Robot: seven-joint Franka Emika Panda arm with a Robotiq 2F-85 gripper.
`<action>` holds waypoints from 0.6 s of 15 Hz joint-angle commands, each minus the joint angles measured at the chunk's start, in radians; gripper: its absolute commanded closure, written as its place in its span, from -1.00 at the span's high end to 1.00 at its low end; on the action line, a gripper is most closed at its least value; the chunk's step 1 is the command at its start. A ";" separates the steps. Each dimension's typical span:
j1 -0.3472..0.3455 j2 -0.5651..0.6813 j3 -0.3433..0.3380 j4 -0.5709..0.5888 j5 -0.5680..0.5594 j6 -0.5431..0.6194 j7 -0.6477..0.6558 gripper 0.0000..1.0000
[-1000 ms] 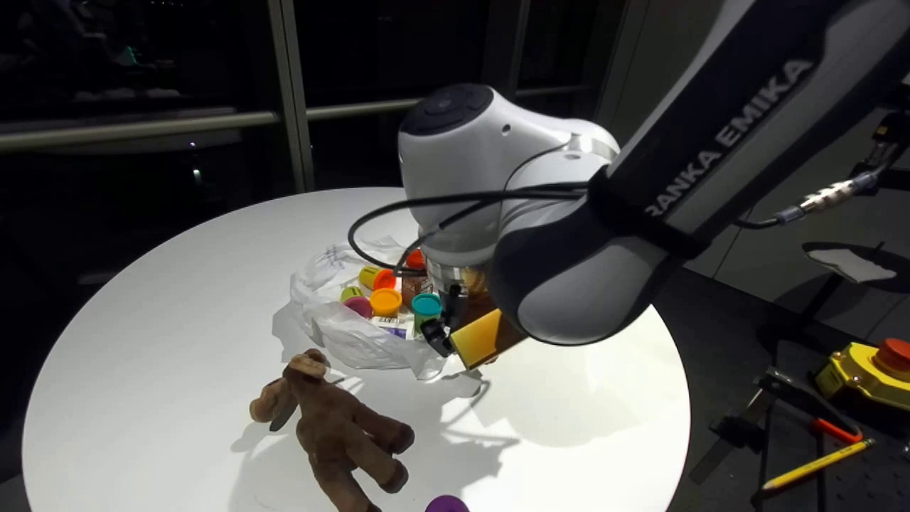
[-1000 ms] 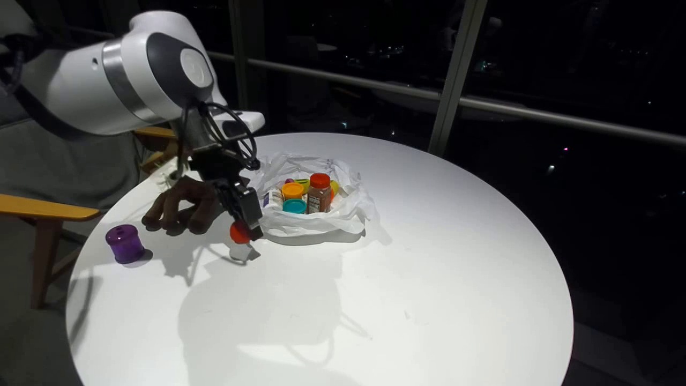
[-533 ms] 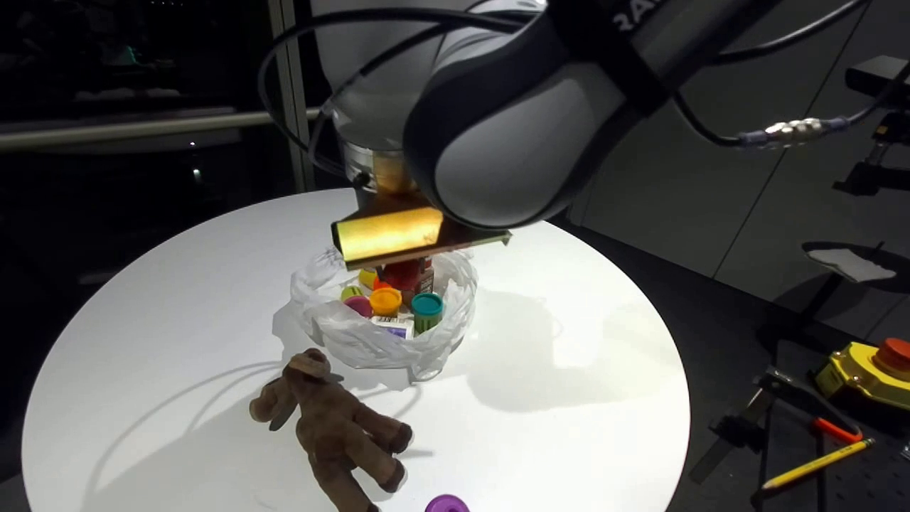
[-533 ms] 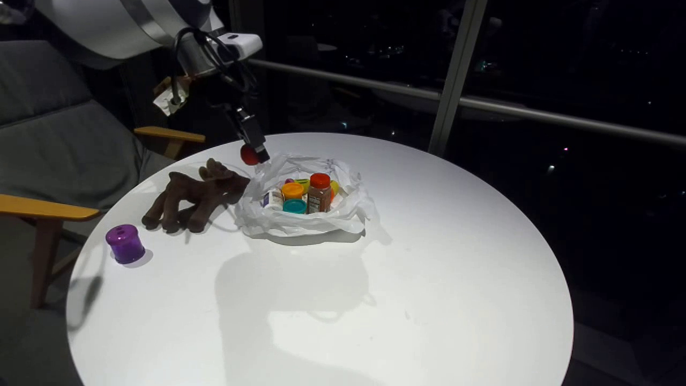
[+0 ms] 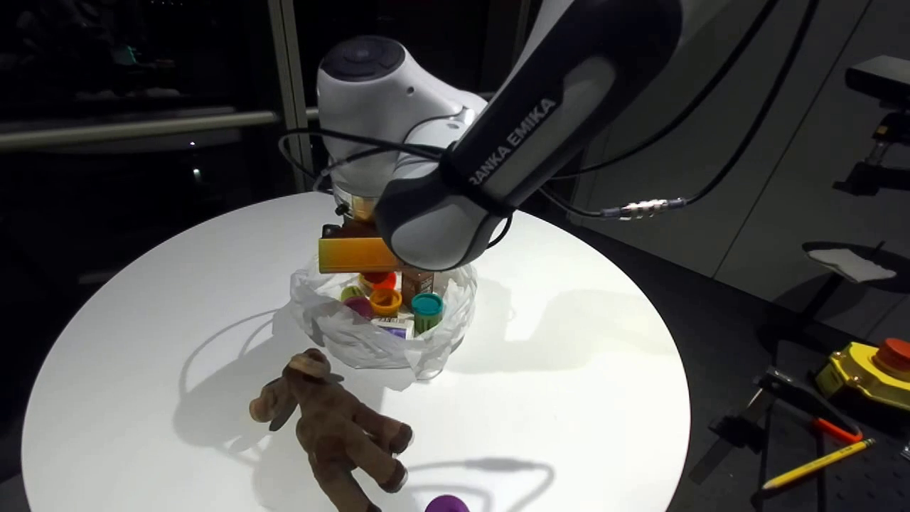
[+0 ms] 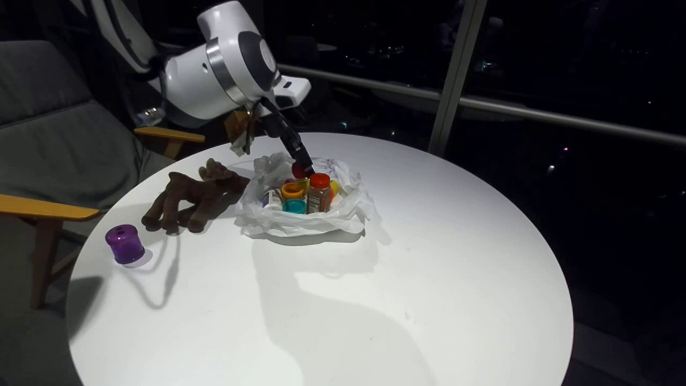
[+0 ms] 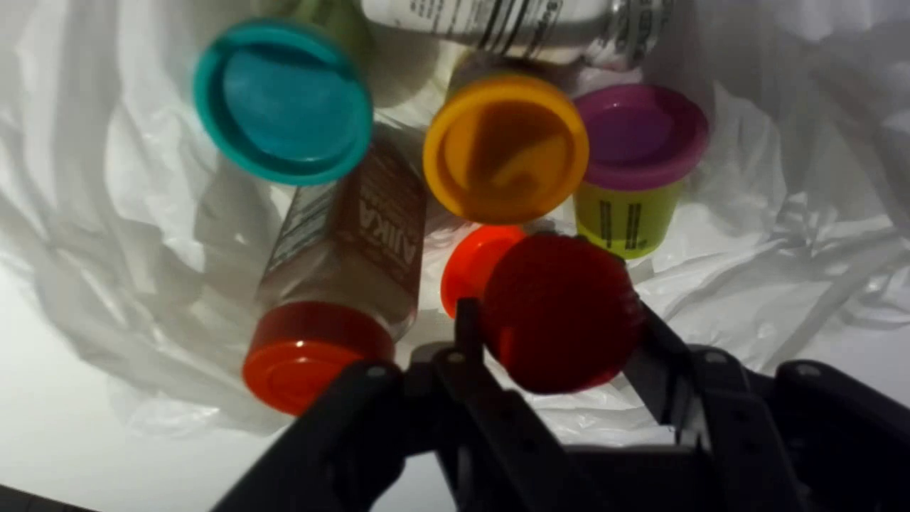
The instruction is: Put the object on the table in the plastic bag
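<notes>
A red round object (image 7: 561,313) sits between the fingers of my gripper (image 7: 554,309), which is shut on it; the object's underside is hidden in the wrist view. The gripper is above the opening of the plastic bag (image 7: 739,284), toward its far side in an exterior view (image 6: 308,170). This whitish bag (image 5: 348,338) lies open on the white table (image 5: 554,412). Inside it are a teal-lidded tub (image 7: 284,103), an orange-lidded tub (image 7: 506,149), a purple-lidded tub (image 7: 640,135), a red-capped jar (image 7: 341,284), a white bottle (image 7: 526,28) and a bright orange lid (image 7: 473,267).
Beside the bag lies a brown plush animal (image 6: 193,198). A purple container (image 6: 126,244) stands near the table edge. Behind the table in an exterior view is a grey chair (image 6: 53,134) with wooden armrests.
From low over the table beside the bag, my gripper has lifted the red object, carried it across the rim and come down above the bag's contents. Bag, plush and purple container have stayed put.
</notes>
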 commanded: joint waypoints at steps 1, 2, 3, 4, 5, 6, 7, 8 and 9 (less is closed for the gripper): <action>-0.018 0.120 -0.021 0.151 0.021 0.062 0.060 0.52; -0.015 0.137 -0.033 0.164 0.021 0.077 0.069 0.53; -0.004 0.126 -0.041 0.152 0.021 0.095 0.080 0.64; 0.012 0.114 -0.054 0.136 0.018 0.116 0.091 0.77; 0.025 0.099 -0.062 0.116 0.015 0.134 0.093 0.94; 0.050 0.069 -0.075 0.078 0.009 0.151 0.097 0.99; 0.072 0.035 -0.078 0.040 0.009 0.149 0.093 1.00; 0.091 0.001 -0.076 0.005 0.009 0.141 0.086 1.00; 0.127 -0.023 -0.064 -0.024 0.010 0.114 0.090 1.00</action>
